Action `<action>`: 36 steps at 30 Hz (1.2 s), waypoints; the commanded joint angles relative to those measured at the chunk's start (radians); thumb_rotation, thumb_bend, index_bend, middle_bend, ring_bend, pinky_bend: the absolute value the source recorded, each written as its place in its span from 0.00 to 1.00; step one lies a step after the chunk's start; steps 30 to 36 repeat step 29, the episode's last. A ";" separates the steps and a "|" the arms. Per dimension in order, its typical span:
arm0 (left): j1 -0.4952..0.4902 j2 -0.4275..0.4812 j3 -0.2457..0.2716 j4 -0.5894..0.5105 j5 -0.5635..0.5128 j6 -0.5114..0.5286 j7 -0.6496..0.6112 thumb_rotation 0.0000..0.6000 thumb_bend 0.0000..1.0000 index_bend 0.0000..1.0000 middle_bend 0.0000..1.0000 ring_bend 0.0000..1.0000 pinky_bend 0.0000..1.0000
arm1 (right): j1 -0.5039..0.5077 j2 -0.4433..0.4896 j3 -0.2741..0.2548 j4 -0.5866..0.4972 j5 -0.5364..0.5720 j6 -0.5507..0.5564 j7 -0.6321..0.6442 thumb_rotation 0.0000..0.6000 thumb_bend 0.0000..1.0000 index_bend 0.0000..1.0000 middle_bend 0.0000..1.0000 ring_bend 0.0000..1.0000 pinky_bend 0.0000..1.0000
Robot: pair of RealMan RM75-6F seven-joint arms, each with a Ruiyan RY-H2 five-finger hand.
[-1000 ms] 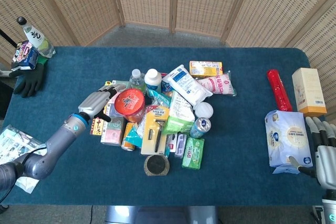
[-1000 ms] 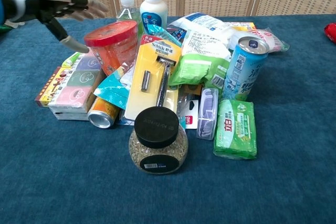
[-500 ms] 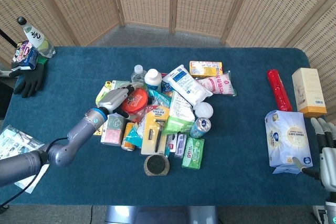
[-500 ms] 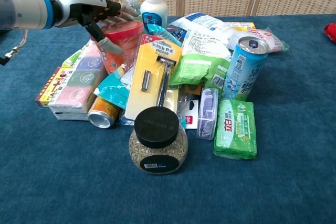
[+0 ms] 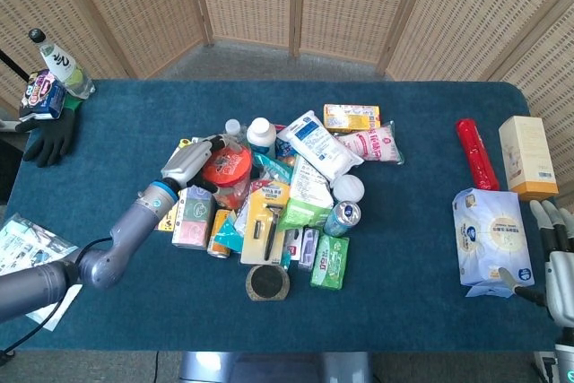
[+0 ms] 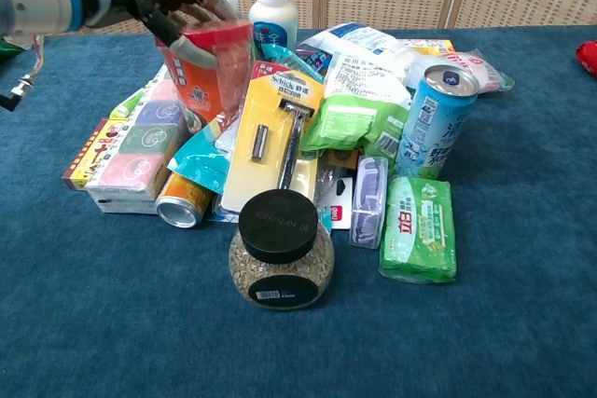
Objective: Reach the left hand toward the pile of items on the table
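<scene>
The pile sits mid-table: a red tub [image 5: 226, 168] [image 6: 207, 67], a razor card [image 6: 275, 132], a dark-lidded jar [image 6: 280, 249], a blue can [image 6: 429, 118], a white bottle [image 6: 272, 11] and several packets. My left hand [image 5: 186, 161] [image 6: 154, 2] is at the pile's left side and grips the red tub, fingers over its rim and thumb against its front. The tub stands tilted up in that grasp. My right hand [image 5: 558, 262] hovers at the table's right front corner, fingers straight and apart, holding nothing.
A white tissue pack [image 5: 491, 239] lies beside the right hand, with a red cylinder [image 5: 473, 152] and a beige box [image 5: 527, 156] behind it. A black glove [image 5: 51, 136] and a bottle [image 5: 63, 65] occupy the far left corner. A printed packet [image 5: 22, 248] lies at the left edge.
The left hand travelled right from beside the pile onto the red tub and closed on it. The tub now stands taller and tilted. The right hand stayed put.
</scene>
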 commanded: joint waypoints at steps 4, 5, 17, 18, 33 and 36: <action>0.130 0.150 -0.035 -0.201 0.139 0.151 -0.106 1.00 0.27 0.48 0.50 0.75 0.72 | 0.003 -0.018 -0.005 0.021 -0.012 -0.007 0.016 0.97 0.20 0.00 0.00 0.00 0.00; 0.151 0.173 -0.040 -0.229 0.161 0.175 -0.125 1.00 0.27 0.48 0.50 0.75 0.71 | 0.003 -0.024 -0.006 0.027 -0.012 -0.009 0.021 0.97 0.20 0.00 0.00 0.00 0.00; 0.391 0.427 -0.131 -0.455 0.419 0.533 -0.429 1.00 0.27 0.48 0.49 0.72 0.68 | 0.032 -0.068 -0.006 0.048 -0.025 -0.050 0.015 0.97 0.20 0.00 0.00 0.00 0.00; 0.403 0.437 -0.136 -0.462 0.428 0.554 -0.445 1.00 0.27 0.48 0.49 0.72 0.68 | 0.034 -0.069 -0.005 0.047 -0.025 -0.052 0.012 0.97 0.20 0.00 0.00 0.00 0.00; 0.445 0.484 -0.124 -0.488 0.489 0.625 -0.513 1.00 0.27 0.48 0.49 0.71 0.67 | 0.049 -0.071 0.002 0.037 -0.011 -0.070 -0.006 0.97 0.20 0.00 0.00 0.00 0.00; 0.445 0.484 -0.124 -0.488 0.489 0.625 -0.513 1.00 0.27 0.48 0.49 0.71 0.67 | 0.049 -0.071 0.002 0.037 -0.011 -0.070 -0.006 0.97 0.20 0.00 0.00 0.00 0.00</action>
